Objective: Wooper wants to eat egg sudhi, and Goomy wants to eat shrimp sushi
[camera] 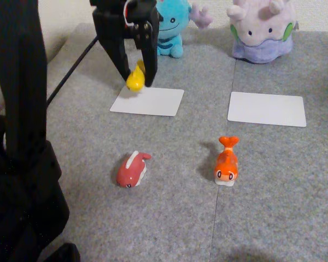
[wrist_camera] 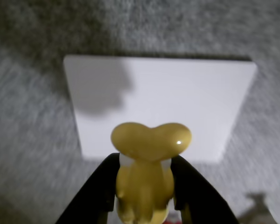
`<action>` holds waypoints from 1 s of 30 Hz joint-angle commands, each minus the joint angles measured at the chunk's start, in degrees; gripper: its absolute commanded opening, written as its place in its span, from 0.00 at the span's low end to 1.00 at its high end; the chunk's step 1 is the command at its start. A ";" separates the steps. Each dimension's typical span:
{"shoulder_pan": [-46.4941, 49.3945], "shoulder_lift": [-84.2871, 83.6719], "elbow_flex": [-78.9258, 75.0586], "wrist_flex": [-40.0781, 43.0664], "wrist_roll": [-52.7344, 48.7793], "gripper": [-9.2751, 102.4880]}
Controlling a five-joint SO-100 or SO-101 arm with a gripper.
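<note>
Goomy (camera: 262, 30) sits at the back, well to the right of Wooper (camera: 172, 27). The white card (camera: 147, 101) lies just in front of Wooper, with a second white card (camera: 267, 108) in front of Goomy. The gripper (camera: 135, 79) hangs in front of Wooper, over the near card's edge, its jaws squeezed on the egg sudhi (camera: 135, 78). The egg is not set down yet. The shrimp sushi (camera: 227, 160) lies far in front of Wooper, not picked up.
</note>
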 commanded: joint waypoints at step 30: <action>0.35 11.34 -1.05 6.86 -1.49 0.50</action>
